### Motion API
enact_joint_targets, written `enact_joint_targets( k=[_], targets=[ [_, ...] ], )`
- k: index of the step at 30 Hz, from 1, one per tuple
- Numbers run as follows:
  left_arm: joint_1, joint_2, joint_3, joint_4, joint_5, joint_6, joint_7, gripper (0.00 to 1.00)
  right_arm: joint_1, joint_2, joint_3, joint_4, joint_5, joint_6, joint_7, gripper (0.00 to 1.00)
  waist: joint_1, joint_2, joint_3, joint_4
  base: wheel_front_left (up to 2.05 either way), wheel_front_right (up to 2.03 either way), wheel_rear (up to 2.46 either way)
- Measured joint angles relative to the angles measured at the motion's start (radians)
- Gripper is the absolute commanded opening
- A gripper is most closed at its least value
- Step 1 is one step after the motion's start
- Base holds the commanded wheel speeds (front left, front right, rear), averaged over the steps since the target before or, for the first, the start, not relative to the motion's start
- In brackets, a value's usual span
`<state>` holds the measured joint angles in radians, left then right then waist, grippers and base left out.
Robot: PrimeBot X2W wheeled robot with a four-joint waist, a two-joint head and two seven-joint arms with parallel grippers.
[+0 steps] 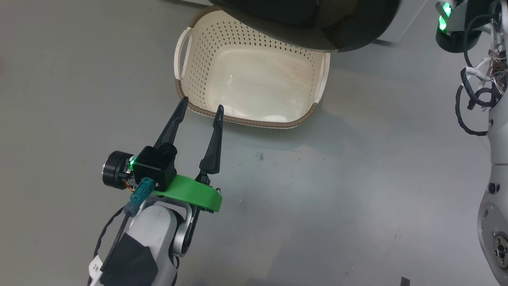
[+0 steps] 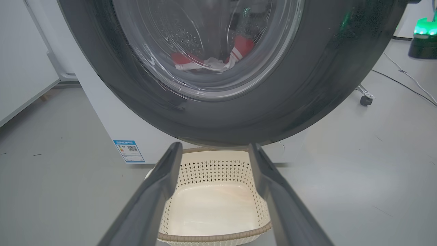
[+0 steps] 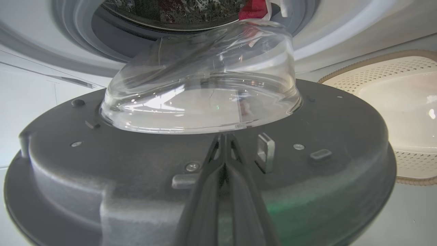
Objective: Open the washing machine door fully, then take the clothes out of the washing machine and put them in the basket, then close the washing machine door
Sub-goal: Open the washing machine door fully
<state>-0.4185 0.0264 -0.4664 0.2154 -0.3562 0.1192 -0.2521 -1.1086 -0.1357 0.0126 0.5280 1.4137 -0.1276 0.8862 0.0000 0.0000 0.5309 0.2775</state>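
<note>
**Item 1, washing machine door** (image 3: 136, 164): It stands swung partway out from the washing machine (image 2: 112, 123). My right wrist view shows its inner face and clear glass bowl, and the left shows its glossy black rim. I judge the opening step is in hand but not finished, since the rim overhangs the basket's far end.

**Item 2, right jaws:** They are closed tight with the fingers (image 3: 222, 191) together, holding nothing. The tips sit at the door's inner face just beside the metal latch tongue (image 3: 265, 152); I cannot confirm contact. I read this as a pushing stance, to swing the door wider.

**Item 3, left jaws:** They are spread wide and empty, with the fingers (image 1: 214, 143) pointing toward the basket's near rim. They look parked ready for reaching in.

**Item 4, clothes** (image 2: 211, 63): Red and white with striped trim, they lie low in the drum, seen through the glass.

**Item 5, basket** (image 1: 206, 59): It is cream with a brown rim and is empty. It sits on the grey floor (image 1: 357, 198) at the foot of the machine front, under the door, which I judge keeps the carry short.

**Item 6, label sticker** (image 2: 129, 151): It is blue and sits low on the white front panel. It carries a square code, but the print is too small to read, and I can read no brand.
</note>
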Motion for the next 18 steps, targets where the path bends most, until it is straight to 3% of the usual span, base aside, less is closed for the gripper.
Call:
enact_joint_targets(
  k=[12,18],
  targets=[
    [0.052,0.000,0.033,0.006,0.007,0.000,0.000,1.00,0.053,0.008,0.013,-0.004,0.000,0.000,0.024,0.00,0.0000,0.0000,-0.035,-0.009,0.00,0.00,0.00],
    [0.052,0.001,0.034,0.003,0.007,0.000,0.000,1.00,0.054,-0.002,-0.001,-0.024,-0.021,0.004,-0.022,0.00,0.0000,0.0000,-0.040,-0.011,0.00,0.00,0.00]
  ],
)
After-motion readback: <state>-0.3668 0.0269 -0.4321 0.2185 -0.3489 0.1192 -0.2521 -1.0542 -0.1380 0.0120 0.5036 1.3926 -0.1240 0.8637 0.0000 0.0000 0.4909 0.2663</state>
